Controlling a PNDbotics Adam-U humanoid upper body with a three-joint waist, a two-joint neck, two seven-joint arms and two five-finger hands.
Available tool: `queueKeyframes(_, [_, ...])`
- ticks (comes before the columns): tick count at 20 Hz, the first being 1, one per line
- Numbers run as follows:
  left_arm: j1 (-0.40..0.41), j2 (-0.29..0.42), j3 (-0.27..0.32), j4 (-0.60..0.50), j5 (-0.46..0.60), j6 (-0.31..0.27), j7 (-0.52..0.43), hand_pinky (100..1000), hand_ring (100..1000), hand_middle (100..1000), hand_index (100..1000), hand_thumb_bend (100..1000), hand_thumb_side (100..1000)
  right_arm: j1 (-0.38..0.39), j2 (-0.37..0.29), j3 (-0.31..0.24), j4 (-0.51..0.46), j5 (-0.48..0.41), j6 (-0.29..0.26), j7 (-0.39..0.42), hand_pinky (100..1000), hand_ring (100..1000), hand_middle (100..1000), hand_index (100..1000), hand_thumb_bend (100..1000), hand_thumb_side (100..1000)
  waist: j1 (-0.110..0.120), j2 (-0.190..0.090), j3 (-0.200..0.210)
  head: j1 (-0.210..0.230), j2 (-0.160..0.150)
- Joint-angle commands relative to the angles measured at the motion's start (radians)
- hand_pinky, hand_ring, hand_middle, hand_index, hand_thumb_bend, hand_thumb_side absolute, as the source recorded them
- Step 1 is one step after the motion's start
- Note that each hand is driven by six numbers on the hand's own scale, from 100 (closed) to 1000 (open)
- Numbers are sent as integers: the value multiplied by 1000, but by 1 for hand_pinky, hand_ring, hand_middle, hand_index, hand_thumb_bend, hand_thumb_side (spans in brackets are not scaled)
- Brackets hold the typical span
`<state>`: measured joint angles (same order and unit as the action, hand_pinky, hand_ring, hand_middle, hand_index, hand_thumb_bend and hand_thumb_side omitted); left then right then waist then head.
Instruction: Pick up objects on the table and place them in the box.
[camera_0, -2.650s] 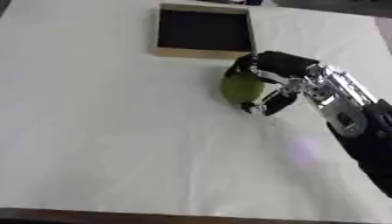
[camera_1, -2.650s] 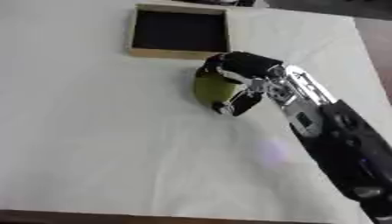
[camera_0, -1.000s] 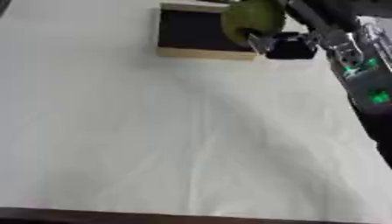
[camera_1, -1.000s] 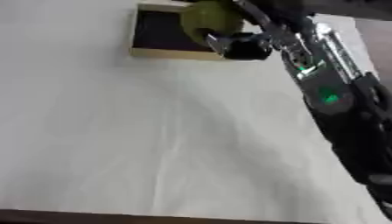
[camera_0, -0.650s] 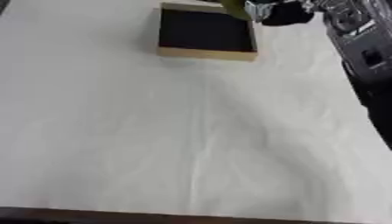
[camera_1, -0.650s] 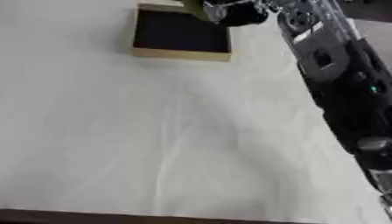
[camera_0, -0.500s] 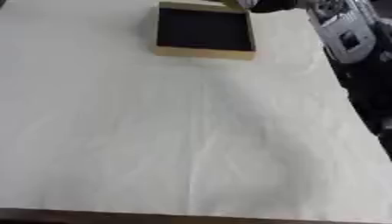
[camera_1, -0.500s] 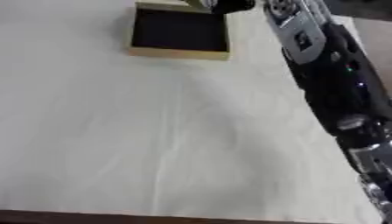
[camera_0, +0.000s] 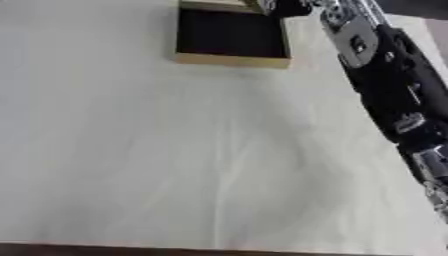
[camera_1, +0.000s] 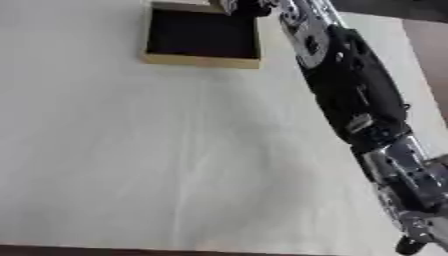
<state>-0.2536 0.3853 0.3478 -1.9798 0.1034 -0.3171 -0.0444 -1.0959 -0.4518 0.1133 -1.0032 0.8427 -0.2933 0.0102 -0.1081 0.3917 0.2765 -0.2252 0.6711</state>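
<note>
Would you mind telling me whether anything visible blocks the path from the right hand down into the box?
Nothing visible does. The right hand shows only partly at the picture's top edge, above the far right corner of the box, whose dark interior looks empty.

Right arm (camera_1: 350, 85) across box's (camera_0: 232, 35) right approach.

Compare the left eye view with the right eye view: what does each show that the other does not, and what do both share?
Only the left eye view: nothing of note. Only the right eye view: the right arm runs further down, to silver joints near the lower right corner, with a dark strip past the table edge. Both: the box with its dark inside, the pale table, and the right hand cut off at the top edge.
</note>
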Motion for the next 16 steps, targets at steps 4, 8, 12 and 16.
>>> queueKeyframes(4, [-12, 15, -1, -20, 9, -2, -5, 673, 762, 754, 764, 100, 568, -18, 5, 2, 43, 42, -44, 39, 787, 645, 548, 720, 125, 100, 6, -17, 5, -5, -13])
queueKeyframes(8, [-14, 14, -2, -20, 11, -2, -6, 673, 763, 754, 765, 100, 567, -18, 14, -1, 71, 79, -27, 83, 805, 724, 657, 809, 225, 100, 7, -17, 6, -6, -16])
queueKeyframes(12, [-18, 14, -4, -20, 13, -3, -8, 673, 763, 754, 765, 100, 567, -19, 20, -10, 86, 141, 42, 104, 831, 801, 795, 881, 291, 200, 10, -18, 5, -7, -16])
queueKeyframes(16, [-18, 15, -5, -20, 15, -4, -9, 674, 763, 754, 765, 100, 567, -14, 17, -15, 79, 173, 98, 87, 844, 822, 822, 901, 252, 361, 11, -18, 4, -6, -15])
